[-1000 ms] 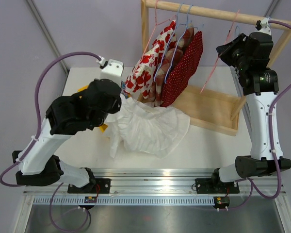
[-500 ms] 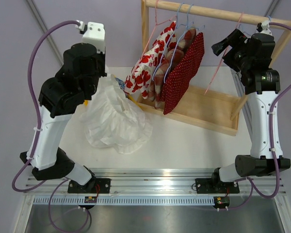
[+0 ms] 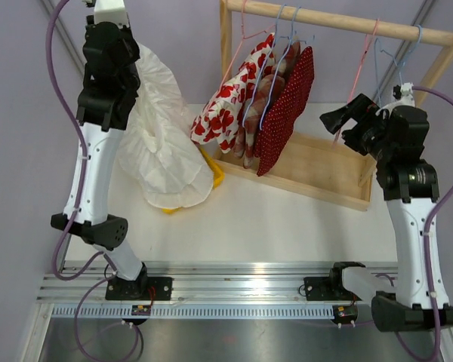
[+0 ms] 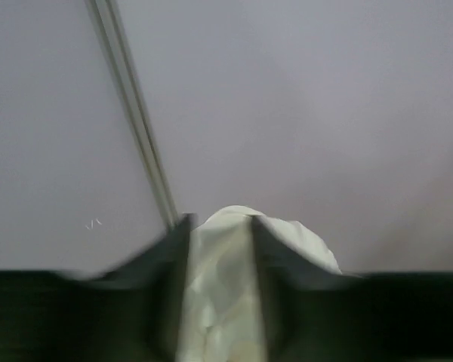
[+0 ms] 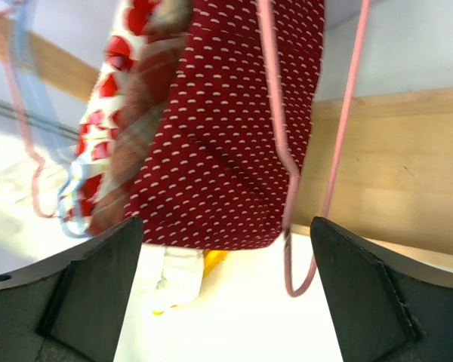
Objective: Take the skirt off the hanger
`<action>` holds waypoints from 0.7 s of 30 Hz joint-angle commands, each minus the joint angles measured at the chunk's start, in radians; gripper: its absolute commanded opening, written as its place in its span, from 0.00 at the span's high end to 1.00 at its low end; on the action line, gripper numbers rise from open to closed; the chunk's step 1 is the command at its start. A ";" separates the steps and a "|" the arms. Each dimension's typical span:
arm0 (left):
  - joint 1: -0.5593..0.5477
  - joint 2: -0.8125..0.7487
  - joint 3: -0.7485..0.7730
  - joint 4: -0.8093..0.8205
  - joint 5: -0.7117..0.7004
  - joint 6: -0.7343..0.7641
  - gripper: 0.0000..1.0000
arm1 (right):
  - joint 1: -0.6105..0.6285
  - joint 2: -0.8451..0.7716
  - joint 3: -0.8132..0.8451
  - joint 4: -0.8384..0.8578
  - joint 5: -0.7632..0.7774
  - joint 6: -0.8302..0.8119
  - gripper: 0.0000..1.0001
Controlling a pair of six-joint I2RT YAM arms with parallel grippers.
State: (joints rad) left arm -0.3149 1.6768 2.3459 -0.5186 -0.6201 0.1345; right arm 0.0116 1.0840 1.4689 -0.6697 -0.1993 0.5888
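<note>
The white skirt (image 3: 166, 151) hangs from my left gripper (image 3: 132, 56), which is raised high over the table's far left; its hem rests on the table. In the left wrist view white skirt fabric (image 4: 219, 294) fills the gap of the left gripper (image 4: 219, 226), whose jaws are opening. An empty pink hanger (image 3: 360, 68) dangles from the wooden rail (image 3: 332, 19). My right gripper (image 3: 336, 121) stands open just below and beside it. In the right wrist view the pink hanger (image 5: 287, 173) swings free ahead of the right gripper (image 5: 226, 220), touched by neither finger.
Red dotted skirt (image 3: 287, 105), plaid and red floral skirts (image 3: 226, 105) hang on hangers from the rail. An empty blue hanger (image 3: 383, 64) hangs at the right. The rack's wooden base (image 3: 325, 170) lies on the table. Something yellow (image 3: 215, 173) peeks from under the white skirt.
My left arm rose up and back, lifting the white skirt off the table's middle. My right gripper opened, let go of the pink hanger and dropped away from the rail.
</note>
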 commanded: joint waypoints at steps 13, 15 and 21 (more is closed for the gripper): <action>-0.094 -0.528 -0.813 0.105 0.428 -0.478 0.01 | 0.045 0.065 0.168 0.363 -0.384 0.056 0.01; -0.157 -0.601 -0.891 0.091 0.412 -0.478 0.01 | 0.152 0.178 0.314 0.217 -0.303 -0.050 0.03; -0.289 -0.718 -1.034 -0.026 0.335 -0.532 0.01 | 0.202 0.346 0.423 0.147 -0.120 -0.109 0.09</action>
State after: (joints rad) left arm -0.5873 0.9508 1.3933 -0.4931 -0.2649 -0.3443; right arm 0.2104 1.4124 1.8473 -0.4583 -0.4187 0.5358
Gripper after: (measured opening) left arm 0.987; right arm 0.922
